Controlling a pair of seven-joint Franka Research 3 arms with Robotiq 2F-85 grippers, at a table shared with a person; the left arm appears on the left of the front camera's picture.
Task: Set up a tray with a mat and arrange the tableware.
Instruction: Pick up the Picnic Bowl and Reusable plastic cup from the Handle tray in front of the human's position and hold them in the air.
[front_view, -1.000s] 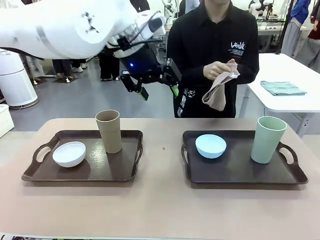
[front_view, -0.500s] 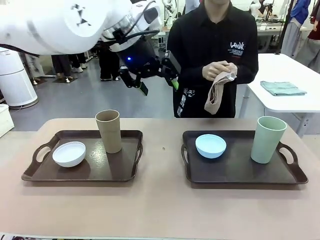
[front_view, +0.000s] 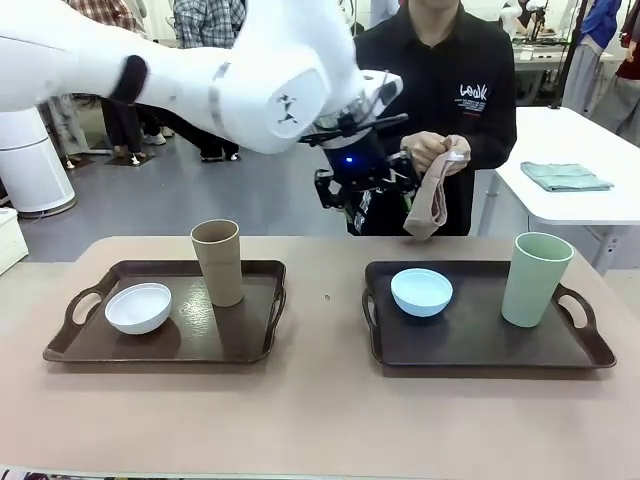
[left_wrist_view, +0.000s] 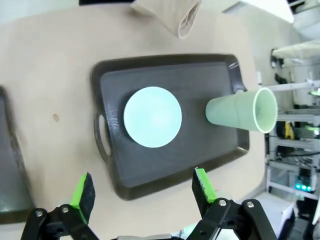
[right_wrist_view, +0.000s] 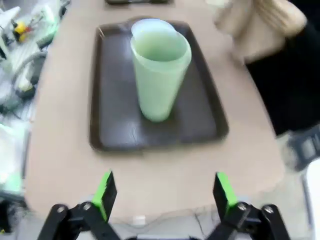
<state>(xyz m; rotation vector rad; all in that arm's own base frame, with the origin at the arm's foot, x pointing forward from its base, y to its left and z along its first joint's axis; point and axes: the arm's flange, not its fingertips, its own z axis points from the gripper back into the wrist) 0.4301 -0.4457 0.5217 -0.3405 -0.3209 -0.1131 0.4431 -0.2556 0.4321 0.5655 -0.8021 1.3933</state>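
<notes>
two dark brown moulded plastic trays with cut-out handles lie side by side on the matte beige table (front_view: 320, 420). the left tray (front_view: 250, 340) carries a small round glossy white bowl (front_view: 139, 307) near its left handle and a tall tapered tan-brown cup (front_view: 218, 262) standing upright toward its far edge. the two are near each other but apart.

the right tray (front_view: 470, 345) holds a small round light blue bowl (front_view: 421, 291) at its left end and a tall tapered pale green cup (front_view: 536, 279) upright at its right end, well apart. both have a smooth, matte look.

the soft beige fabric mat (front_view: 430, 200) is on neither tray. it hangs in loose folds from the person's hands (front_view: 432, 148) beyond the far edge of the table.

the left gripper (front_view: 365, 200) reaches across the middle and hangs high, just beside the drooping mat (whether it touches the cloth i cannot tell). in its wrist view the left gripper (left_wrist_view: 143, 188) has its jaws spread wide with nothing between the green pads. the light blue bowl (left_wrist_view: 152, 116) and pale green cup (left_wrist_view: 240, 110) sit below on the right tray (left_wrist_view: 210, 80), with the mat (left_wrist_view: 172, 15) at the top edge.

the right gripper (right_wrist_view: 164, 192) is likewise spread and empty, looking down at the pale green cup (right_wrist_view: 159, 75).
</notes>
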